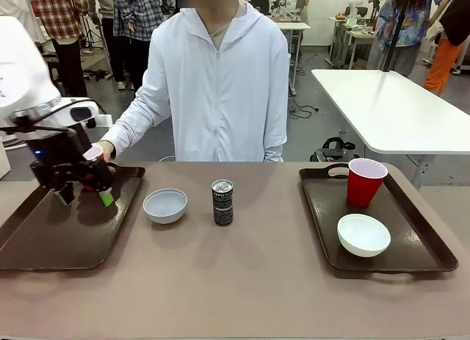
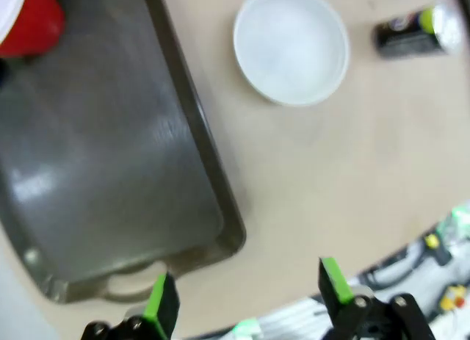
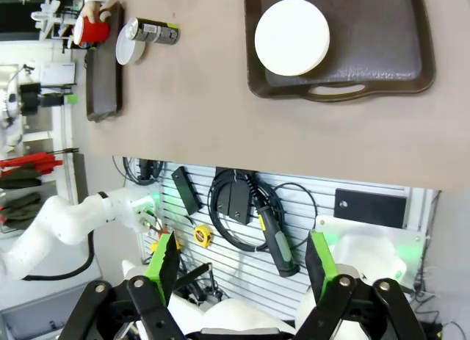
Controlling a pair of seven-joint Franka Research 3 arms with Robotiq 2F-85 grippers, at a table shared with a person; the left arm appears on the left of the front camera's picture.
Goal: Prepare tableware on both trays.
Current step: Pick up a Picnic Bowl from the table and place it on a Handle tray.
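We see the left gripper (image 1: 87, 196), spread and empty, above the left large dark brown rectangular plastic tray (image 1: 51, 237); the small round white bowl (image 1: 164, 205) rests just beyond that tray's right rim, nearer this gripper than the open right gripper (image 3: 241, 263).

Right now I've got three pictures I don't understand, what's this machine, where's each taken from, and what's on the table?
Two white robot arms share a table with a person. The front picture looks across the table at them; the other two come from cameras on each wrist, looking along its pincer. The left pincer and right pincer are both open and empty. The right tray carries a red cup and a white bowl. A second bowl and a dark can stand between the trays. The person's hand holds a second red cup at the left tray.
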